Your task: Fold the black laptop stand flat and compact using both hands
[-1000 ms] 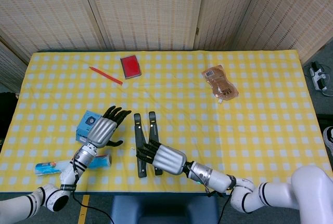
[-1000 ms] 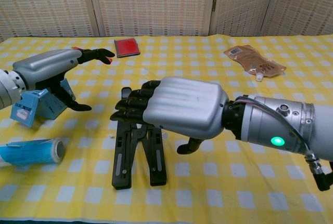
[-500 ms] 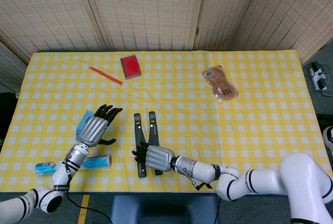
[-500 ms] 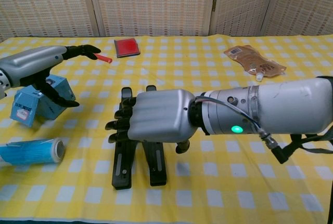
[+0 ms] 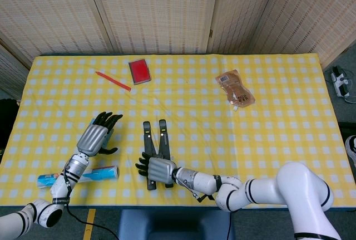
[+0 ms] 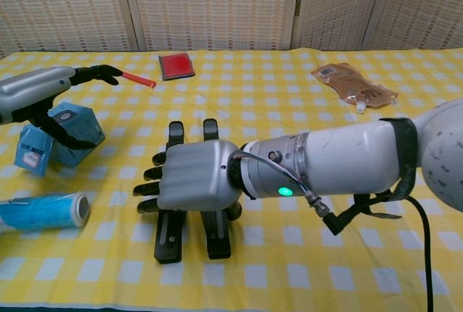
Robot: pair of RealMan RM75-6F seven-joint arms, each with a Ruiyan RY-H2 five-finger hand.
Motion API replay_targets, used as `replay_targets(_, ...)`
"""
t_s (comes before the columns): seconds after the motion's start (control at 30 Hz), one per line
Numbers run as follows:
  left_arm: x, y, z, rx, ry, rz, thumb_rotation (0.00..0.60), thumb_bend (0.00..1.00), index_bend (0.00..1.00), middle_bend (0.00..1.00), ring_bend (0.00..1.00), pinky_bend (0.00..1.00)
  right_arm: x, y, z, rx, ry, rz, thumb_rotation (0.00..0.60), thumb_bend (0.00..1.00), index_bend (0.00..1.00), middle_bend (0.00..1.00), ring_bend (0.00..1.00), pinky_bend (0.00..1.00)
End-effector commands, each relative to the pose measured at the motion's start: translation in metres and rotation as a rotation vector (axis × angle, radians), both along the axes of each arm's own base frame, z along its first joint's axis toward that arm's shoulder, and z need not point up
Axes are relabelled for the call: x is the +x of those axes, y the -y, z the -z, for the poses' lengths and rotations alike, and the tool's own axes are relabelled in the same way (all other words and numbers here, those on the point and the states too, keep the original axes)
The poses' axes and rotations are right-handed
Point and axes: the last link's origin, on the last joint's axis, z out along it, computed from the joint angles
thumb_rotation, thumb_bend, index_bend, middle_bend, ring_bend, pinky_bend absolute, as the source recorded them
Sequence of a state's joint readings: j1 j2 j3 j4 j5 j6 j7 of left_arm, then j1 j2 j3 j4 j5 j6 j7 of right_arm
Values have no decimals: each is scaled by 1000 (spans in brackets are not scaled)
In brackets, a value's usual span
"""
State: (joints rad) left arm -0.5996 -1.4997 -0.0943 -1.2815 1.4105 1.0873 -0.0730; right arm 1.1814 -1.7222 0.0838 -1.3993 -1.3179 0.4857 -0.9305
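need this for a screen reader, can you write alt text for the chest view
The right robot hand lies over the black laptop stand on a yellow checked table. The left robot hand hovers open above a blue box, beside a blue tube.

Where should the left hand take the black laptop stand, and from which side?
Probably the far ends of the black laptop stand, coming in from its left. The two bars lie flat, running away from the robot; the right hand covers their near half, and the left hand hovers open just left of the free ends.
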Motion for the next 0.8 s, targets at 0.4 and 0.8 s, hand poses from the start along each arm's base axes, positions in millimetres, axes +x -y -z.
replay_targets(0.4, -8, 0, 1, -1, 8, -12, 600, 194, 33, 145, 62, 0, 9, 4, 8, -14, -31, 13, 600, 199, 3, 113, 41, 80)
replay_targets(0.8, -11, 0, 1, -1, 9, -15, 600, 193, 33, 145, 61, 0, 11, 3, 5, -21, 23, 11, 600, 200, 261, 301, 156, 110)
